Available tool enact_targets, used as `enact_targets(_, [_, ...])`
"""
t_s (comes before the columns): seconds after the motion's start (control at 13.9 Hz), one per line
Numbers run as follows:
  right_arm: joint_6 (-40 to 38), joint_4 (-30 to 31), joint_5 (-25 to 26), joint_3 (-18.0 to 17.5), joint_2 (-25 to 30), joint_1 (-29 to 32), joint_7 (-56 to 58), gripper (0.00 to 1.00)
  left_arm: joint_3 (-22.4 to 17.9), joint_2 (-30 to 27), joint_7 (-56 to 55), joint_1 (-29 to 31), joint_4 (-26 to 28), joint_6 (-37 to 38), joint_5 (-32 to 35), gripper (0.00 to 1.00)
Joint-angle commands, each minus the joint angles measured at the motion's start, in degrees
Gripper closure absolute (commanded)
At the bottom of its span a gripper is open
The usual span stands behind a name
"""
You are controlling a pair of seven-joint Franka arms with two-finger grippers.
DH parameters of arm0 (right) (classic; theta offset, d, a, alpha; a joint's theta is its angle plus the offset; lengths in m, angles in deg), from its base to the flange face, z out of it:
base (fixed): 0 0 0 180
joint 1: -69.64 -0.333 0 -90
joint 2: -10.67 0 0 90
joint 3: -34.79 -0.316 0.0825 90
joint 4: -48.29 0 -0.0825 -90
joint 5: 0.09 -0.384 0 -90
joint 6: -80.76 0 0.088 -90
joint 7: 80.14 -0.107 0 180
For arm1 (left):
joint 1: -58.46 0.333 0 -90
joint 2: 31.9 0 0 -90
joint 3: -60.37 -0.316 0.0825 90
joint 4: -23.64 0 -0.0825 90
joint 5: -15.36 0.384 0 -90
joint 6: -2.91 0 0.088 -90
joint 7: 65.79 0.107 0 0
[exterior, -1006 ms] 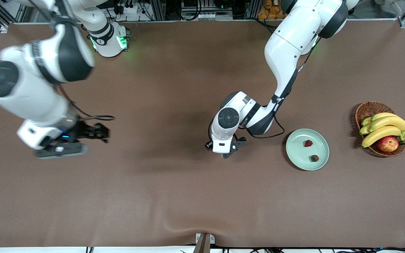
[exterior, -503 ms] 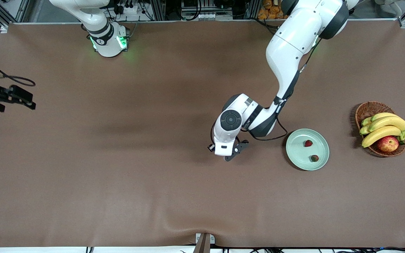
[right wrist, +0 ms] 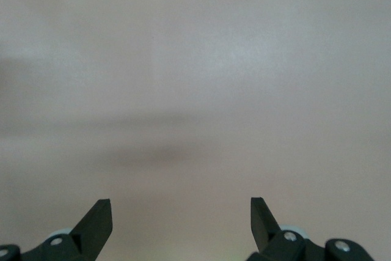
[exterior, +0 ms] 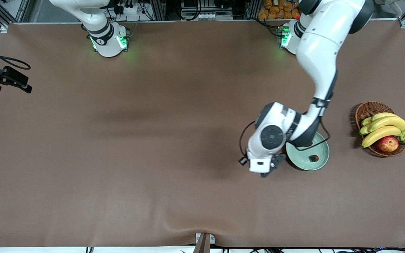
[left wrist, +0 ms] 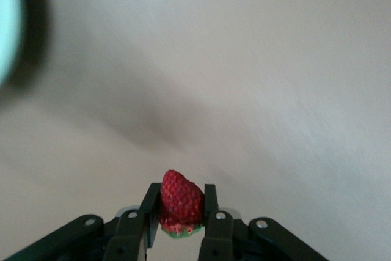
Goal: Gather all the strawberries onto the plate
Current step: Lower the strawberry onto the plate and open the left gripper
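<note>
Plate (exterior: 320, 162): pale green, on the brown tabletop (exterior: 153, 140) toward the left arm's end; partly covered by the left arm's wrist; holds two strawberries, one partly hidden at the wrist's edge, the other in the uncovered part near the rim closest to the front camera.
Basket (exterior: 367, 109): woven, close to the table edge at the left arm's end; holds bananas (exterior: 383, 128) and an apple (exterior: 387, 143).
Left gripper (left wrist: 181, 212): clenched on a held strawberry (left wrist: 181, 198), red tip outward, green cap toward the palm; up over the tabletop just beside the plate's rim.
Right gripper (right wrist: 181, 218): fingers spread wide, nothing between them; waits over the table edge at the right arm's end.
Left wrist view only: held strawberry, hidden in the front view under the wrist.
Front view only: basket contents, strawberries on plate.
</note>
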Motion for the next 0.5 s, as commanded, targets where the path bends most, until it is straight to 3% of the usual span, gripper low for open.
enact_targets(0.0, [-1.47,1.85,-0.5,1.61,1.83,0.56,0.3,0.0,0.67,-3.42,9.48,3.67,1.29,5.29,1.07,1.0])
enact_targets(0.43, [-3.32,1.41,-0.5,1.53,1.92,0.65,1.37,0.0,2.25,-5.45,24.8,13.25,5.68,7.06,0.54,1.0])
